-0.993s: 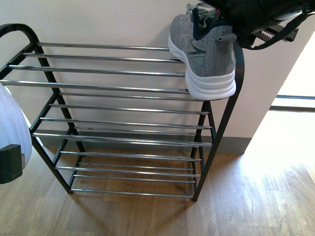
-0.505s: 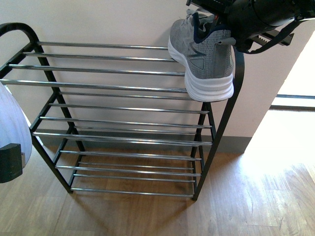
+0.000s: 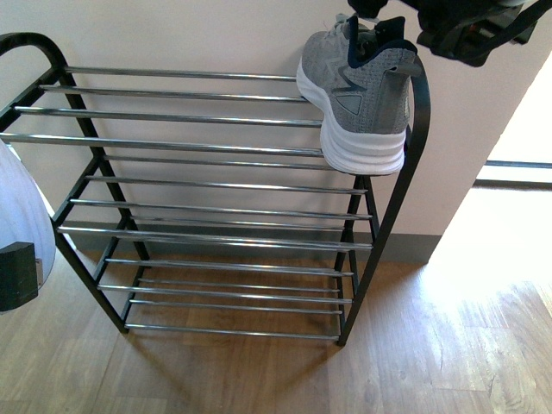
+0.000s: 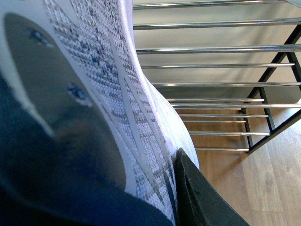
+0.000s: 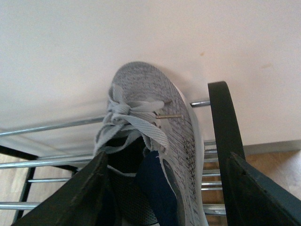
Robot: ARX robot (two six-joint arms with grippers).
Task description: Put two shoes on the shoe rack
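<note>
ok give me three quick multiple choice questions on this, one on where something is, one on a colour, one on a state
1. Where on the shoe rack is the sneaker? A top tier, right end; B bottom tier, left end; C middle tier, centre.
2. What colour is its sole? A black; B red; C white.
3. How is the right claw? A shut on the heel; B open; C out of view.
Answers: 1 A, it lies on the top rods at the right end. 2 C, the thick sole shows white. 3 B, its fingers stand wide apart either side of the sneaker.
</note>
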